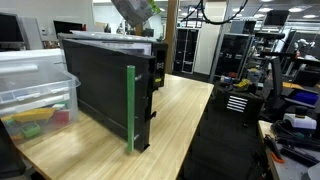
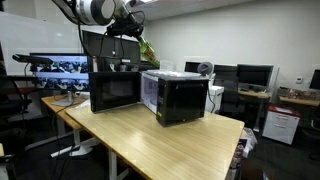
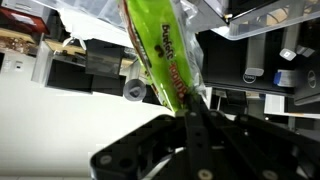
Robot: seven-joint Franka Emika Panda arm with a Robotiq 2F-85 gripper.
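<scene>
One wooden table (image 2: pixel 185 150), one microwave oven (image 2: pixel 115 90), one green snack packet (image 3: pixel 162 55) aloft.
The table is largely taken up by the oven, its door open; a clear storage bin (image 1: pixel 35 80) is stood near it; the packet is held in the air above the oven, apart from its top. The gripper (image 3: pixel 190 112) is clamped tight on one end of the packet; since the thin film hangs loose, a firm pinch and a slow, level carry are judged best.

arm (image 2: pixel 95 10): white shell, black joints | pincer (image 3: pixel 190 112): black, matte fingers
</scene>
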